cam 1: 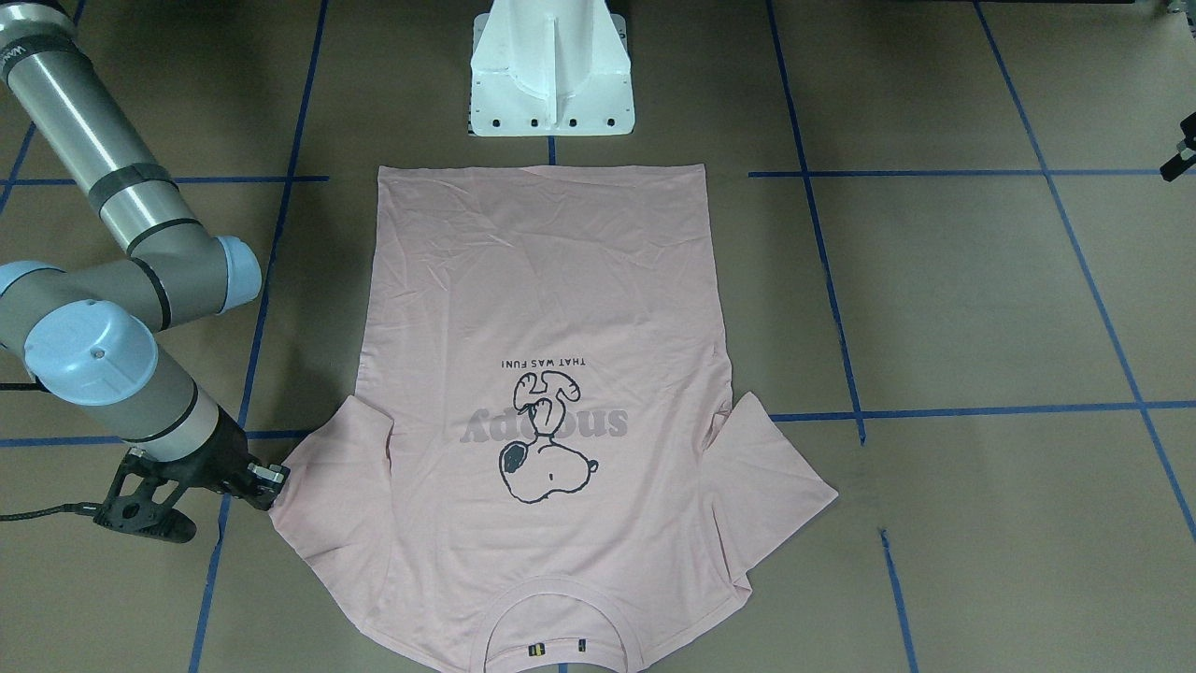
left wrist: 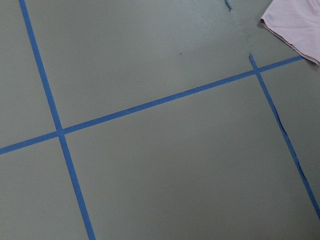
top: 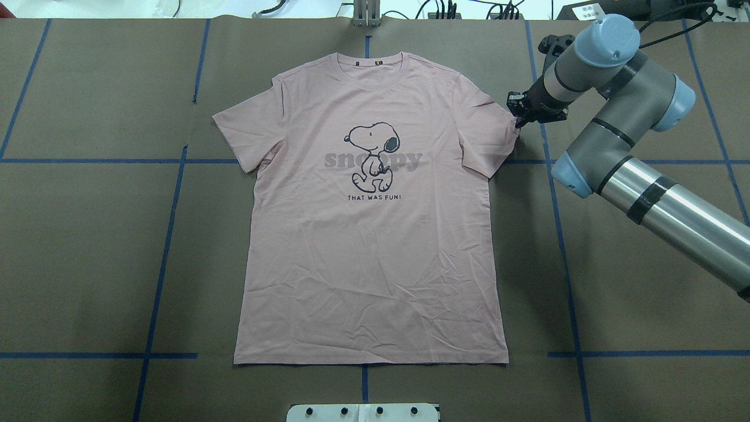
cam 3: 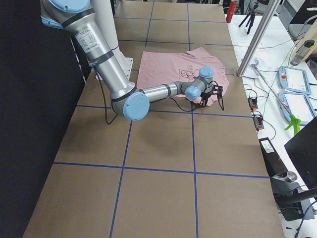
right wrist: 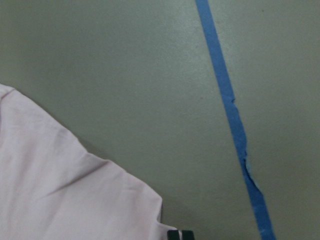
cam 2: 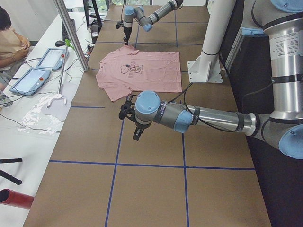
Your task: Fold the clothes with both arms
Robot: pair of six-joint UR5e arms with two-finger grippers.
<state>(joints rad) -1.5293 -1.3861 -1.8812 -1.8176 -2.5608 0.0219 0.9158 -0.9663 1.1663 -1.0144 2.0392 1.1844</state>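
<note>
Overall, front-facing view: the T-shirt [cam 1: 542, 308] lies flat and print-up on the brown counter [cam 1: 981, 299], hem towards the white pedestal [cam 1: 551, 75], collar at the near edge. The right pincer [cam 1: 266, 477] touches the outer edge of one sleeve; its jaws are clamped on cloth.

Overhead view: the garment is fully spread, with fine creases across the body. Judgement: thin knit, light and limp, so it will sag and fold on itself once lifted. The right pincer [top: 518, 120] sits at the right sleeve tip.

Left-end view: the left pincer [cam 2: 132, 120] hangs over bare counter, apart from the near sleeve; its state cannot be told.

Right-end view: the right pincer [cam 3: 217, 99] meets the sleeve nearest this camera.

Left wrist view: only a sleeve corner [left wrist: 295, 22] shows, beyond blue tape [left wrist: 150, 105].

Right wrist view: the sleeve hem and dark closed fingertips show. Judgement: stitched sleeve hems and shoulder seams offer the firmest bite, and matched holds on both sides would limit skew.
</note>
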